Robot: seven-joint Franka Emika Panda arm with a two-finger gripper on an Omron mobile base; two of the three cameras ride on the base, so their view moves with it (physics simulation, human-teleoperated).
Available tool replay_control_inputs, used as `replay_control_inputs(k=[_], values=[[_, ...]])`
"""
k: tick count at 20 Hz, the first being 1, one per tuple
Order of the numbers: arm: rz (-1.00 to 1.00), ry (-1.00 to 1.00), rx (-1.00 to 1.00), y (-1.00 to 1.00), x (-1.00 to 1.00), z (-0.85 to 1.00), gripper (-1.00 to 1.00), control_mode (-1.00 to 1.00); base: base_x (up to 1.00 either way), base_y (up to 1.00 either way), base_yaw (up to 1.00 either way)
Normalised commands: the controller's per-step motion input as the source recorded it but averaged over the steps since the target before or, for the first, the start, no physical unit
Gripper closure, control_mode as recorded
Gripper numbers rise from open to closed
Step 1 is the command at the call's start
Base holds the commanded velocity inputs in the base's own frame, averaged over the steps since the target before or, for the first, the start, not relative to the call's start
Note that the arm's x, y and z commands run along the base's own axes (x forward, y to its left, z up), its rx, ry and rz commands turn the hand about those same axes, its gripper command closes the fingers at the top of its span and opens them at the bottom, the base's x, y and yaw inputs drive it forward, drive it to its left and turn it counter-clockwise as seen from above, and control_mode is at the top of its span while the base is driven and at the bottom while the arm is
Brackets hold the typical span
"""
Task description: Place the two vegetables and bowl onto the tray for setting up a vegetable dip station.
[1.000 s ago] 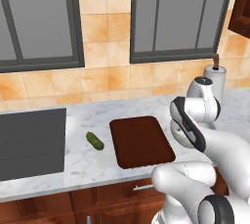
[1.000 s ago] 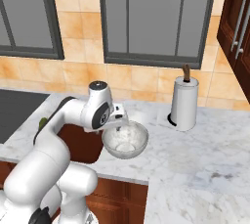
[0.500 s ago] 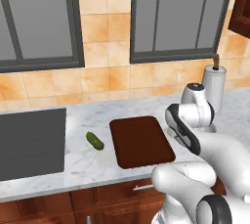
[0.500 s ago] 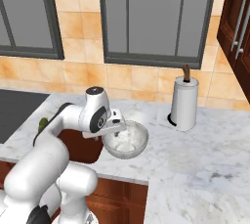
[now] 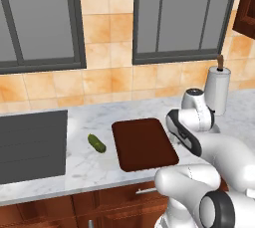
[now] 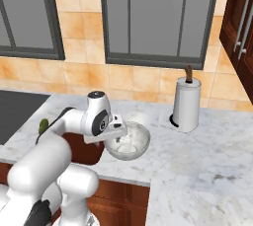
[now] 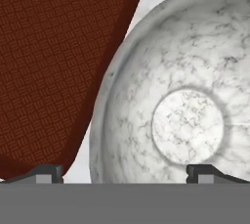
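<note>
The white-grey speckled bowl [image 6: 132,142] [image 7: 188,120] stands on the marble counter just right of the dark reddish-brown tray [image 5: 144,143] [image 7: 53,61] [image 6: 85,154]. My gripper [image 6: 120,140] [image 7: 126,173] hangs open right over the bowl's rim on the tray side, one fingertip [image 7: 46,171] outside the bowl and the other inside it. Nothing is held. A small dark green cucumber [image 5: 96,143] [image 6: 43,125] lies on the counter left of the tray. In the left base view my own arm hides the bowl.
A dark grey cooktop lies flat at the left. A white paper towel holder [image 5: 217,90] [image 6: 187,102] stands at the back, right of the bowl. Dark cabinets [image 6: 242,22] hang at the far right. Windows and a tiled wall close off the back.
The hand has sunk a little closer to the bowl's rim. Its jaws have stayed open. Bowl, tray and cucumber have not moved.
</note>
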Motion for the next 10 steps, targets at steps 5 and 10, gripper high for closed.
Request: replay_control_inputs(k=[5,10], values=[[0.00,0.06,-0.01,0.01,0.00,-0.23,-1.00,-1.00,0.00,0.00,0.00],[0.00,0.05,0.00,0.00,0.00,-0.21,-1.00,-1.00,0.00,0.00,0.00]])
